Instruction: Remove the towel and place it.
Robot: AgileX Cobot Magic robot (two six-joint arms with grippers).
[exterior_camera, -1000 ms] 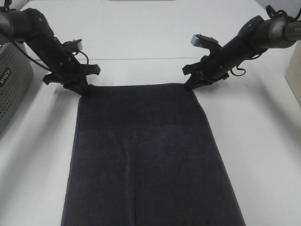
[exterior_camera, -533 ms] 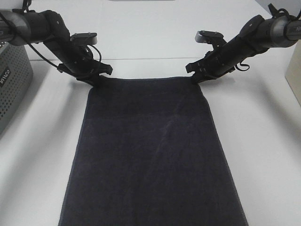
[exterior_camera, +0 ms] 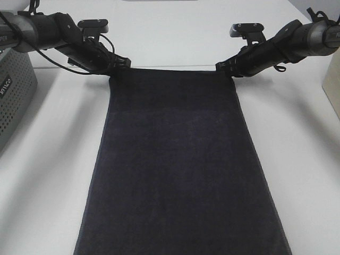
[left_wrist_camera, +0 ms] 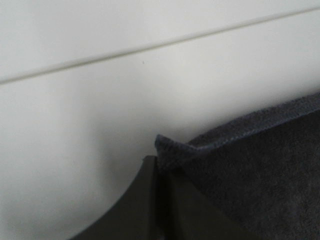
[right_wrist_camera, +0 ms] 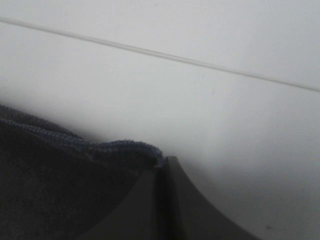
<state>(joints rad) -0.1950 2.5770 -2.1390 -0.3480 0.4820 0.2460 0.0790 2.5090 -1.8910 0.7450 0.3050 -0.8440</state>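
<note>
**Our left gripper (exterior_camera: 118, 65) and our right gripper (exterior_camera: 226, 68) each pinch a far corner of the towel (exterior_camera: 175, 159)**

We keep both grippers squeezed tight on the hem. The towel lies long and flat on the white table (exterior_camera: 303, 159), and its near end runs out of view. We only have small bits of cloth. If one arm pulls harder, a corner could slip out. Then the towel would go crooked or bunch up.

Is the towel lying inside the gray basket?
No, the towel is stretched out over the white table, with the gray basket apart at the left edge.
</note>
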